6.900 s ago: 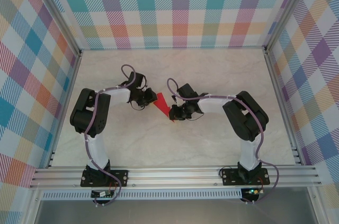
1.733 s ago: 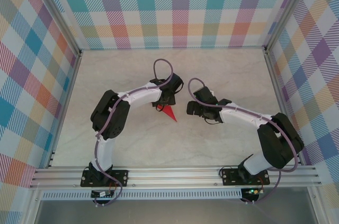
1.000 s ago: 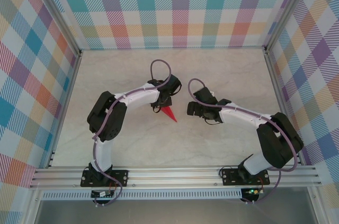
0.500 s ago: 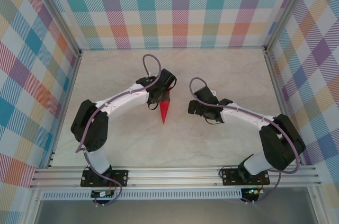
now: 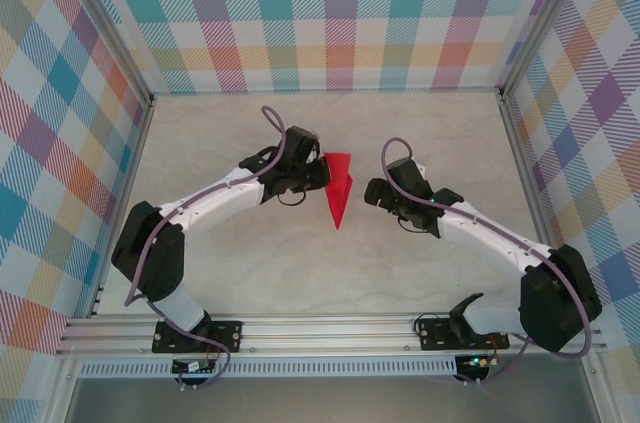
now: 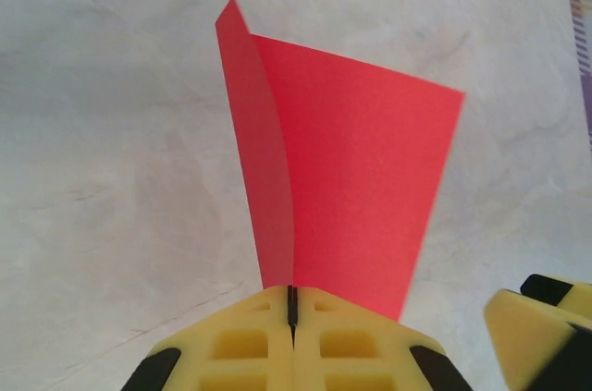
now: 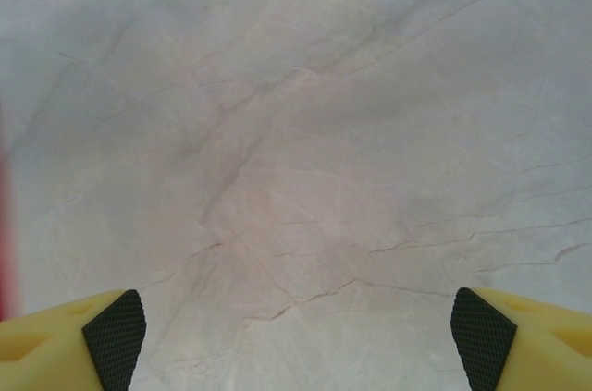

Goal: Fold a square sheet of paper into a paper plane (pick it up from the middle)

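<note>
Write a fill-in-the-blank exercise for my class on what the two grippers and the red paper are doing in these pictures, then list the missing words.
1. The left gripper is ____ on the paper plane.
2. The right gripper hovers over the bare table with its jaws ____, holding nothing.
3. In the top view, the paper plane's pointed tip aims toward the ____ edge of the table, where the arm bases are.

Missing words: shut; open; near
</note>
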